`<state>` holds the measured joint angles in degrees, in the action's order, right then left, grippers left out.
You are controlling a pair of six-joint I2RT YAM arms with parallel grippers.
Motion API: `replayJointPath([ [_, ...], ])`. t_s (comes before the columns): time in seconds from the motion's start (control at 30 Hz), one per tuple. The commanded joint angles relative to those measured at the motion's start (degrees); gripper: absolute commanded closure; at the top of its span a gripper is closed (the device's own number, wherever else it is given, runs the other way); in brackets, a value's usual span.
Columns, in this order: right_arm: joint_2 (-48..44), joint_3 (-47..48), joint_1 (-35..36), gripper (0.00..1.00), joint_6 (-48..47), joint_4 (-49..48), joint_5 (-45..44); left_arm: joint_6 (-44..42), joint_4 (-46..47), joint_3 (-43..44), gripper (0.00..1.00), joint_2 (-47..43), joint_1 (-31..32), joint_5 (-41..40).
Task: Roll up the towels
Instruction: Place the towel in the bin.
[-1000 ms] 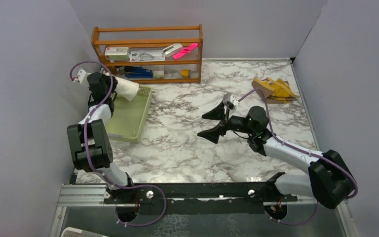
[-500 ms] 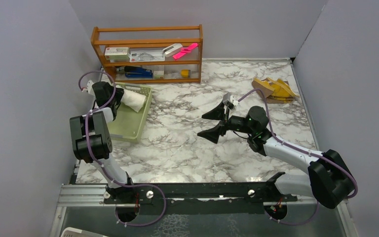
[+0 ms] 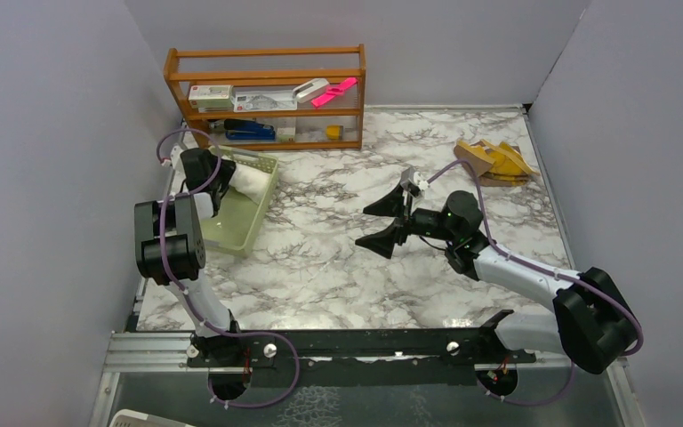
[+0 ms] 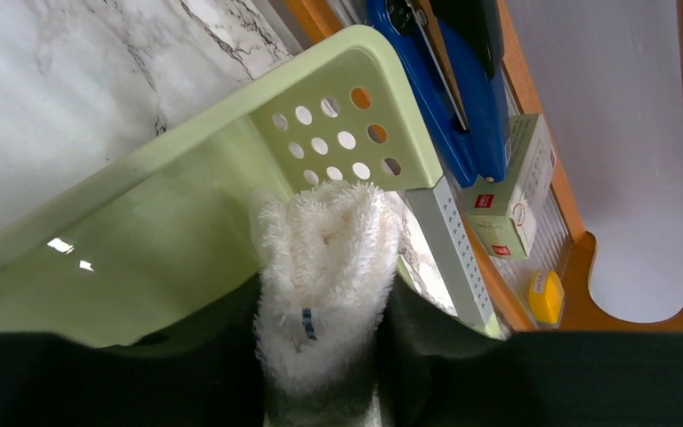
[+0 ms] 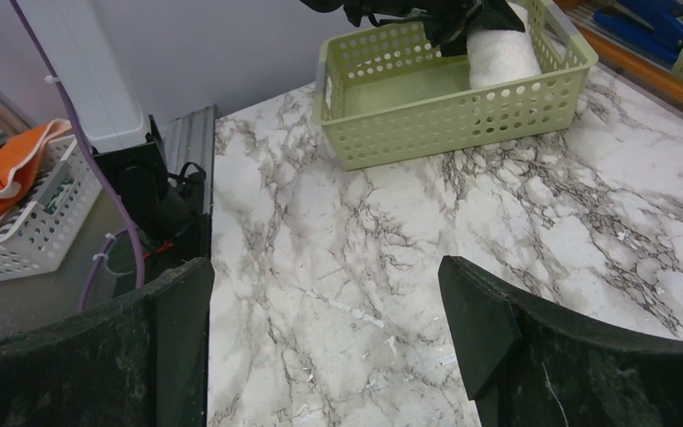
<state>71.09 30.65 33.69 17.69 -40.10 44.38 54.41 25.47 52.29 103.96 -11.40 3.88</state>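
White towel [image 4: 325, 258] gripped by left jaws, seemingly against basket [image 3: 231, 227] rim; right jaws spread over marble [image 3: 320, 262].

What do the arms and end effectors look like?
The left arm and right arm have white links, black joint housings and looping purple cables. The right end effector has broad black wedge fingers; the left end effector is black too.

Nothing legible. Red-and-dark print on the small box [image 4: 509, 191] beside the blue stapler [image 4: 449, 84] too blurred to read; same for the tiny blue tag [image 4: 307, 323] on the white towel [image 4: 325, 258].
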Motion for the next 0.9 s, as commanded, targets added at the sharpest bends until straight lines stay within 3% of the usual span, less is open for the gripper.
replayJointPath([
  [0.0,0.5,1.8,0.2,0.0,-1.0,0.2,-0.4,-1.5,2.0,0.4,0.51,-1.2,0.9,-4.4],
  [0.07,0.7,1.9,0.2,0.0,-1.1,0.2,-0.4,-2.2,1.4,0.9,0.21,-1.6,0.9,-5.2],
  [0.13,0.9,2.1,0.2,0.0,-1.0,0.1,-0.3,-3.0,-1.7,2.6,0.11,-1.7,0.9,-6.2],
  [0.47,0.7,1.8,0.2,0.0,-0.9,0.0,-2.6,-4.2,-22.6,10.6,0.07,-3.5,1.0,-13.3],
  [0.63,-0.8,1.7,0.1,0.0,-0.4,1.3,-14.2,-4.0,-23.2,7.0,0.07,-10.2,1.0,-13.2],
  [0.77,5.4,9.0,-0.2,0.0,-2.5,13.1,-23.5,-5.2,-23.7,5.3,0.07,-15.8,2.4,-12.6],
  [0.87,15.5,25.0,-2.5,0.0,-5.6,30.1,-23.2,-7.0,-24.1,4.4,0.07,-20.5,4.6,-12.3],
])
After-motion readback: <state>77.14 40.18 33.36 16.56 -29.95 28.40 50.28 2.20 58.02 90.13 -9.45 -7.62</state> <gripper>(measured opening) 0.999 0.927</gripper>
